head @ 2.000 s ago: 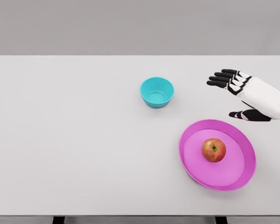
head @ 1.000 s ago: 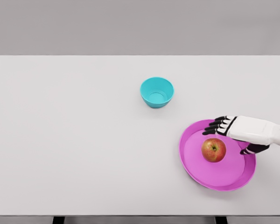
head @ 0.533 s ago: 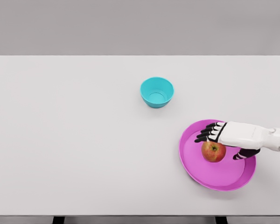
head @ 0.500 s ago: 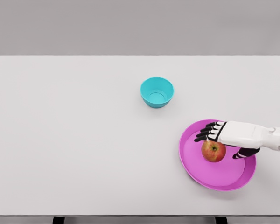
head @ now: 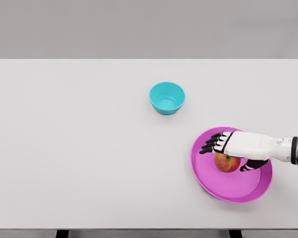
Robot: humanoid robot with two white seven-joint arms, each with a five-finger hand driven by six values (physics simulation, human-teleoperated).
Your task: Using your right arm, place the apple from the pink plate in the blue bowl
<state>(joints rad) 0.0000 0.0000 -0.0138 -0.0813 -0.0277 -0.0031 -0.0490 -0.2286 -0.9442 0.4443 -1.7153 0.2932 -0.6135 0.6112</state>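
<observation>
Fingers (head: pixel 208 145) of the right hand (head: pixel 233 146), spread and holding nothing, have slid further left over the apple (head: pixel 226 162) on the plate (head: pixel 208 173), lower right. Grabbing comes next.

Red-yellow apple (head: pixel 227 162) sits on the pink plate (head: pixel 208 176); empty blue bowl (head: pixel 167 98) well apart.

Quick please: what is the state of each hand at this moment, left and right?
Left hand: not in view.
Right hand: open, fingers extended over the apple on the pink plate, holding nothing yet.
</observation>
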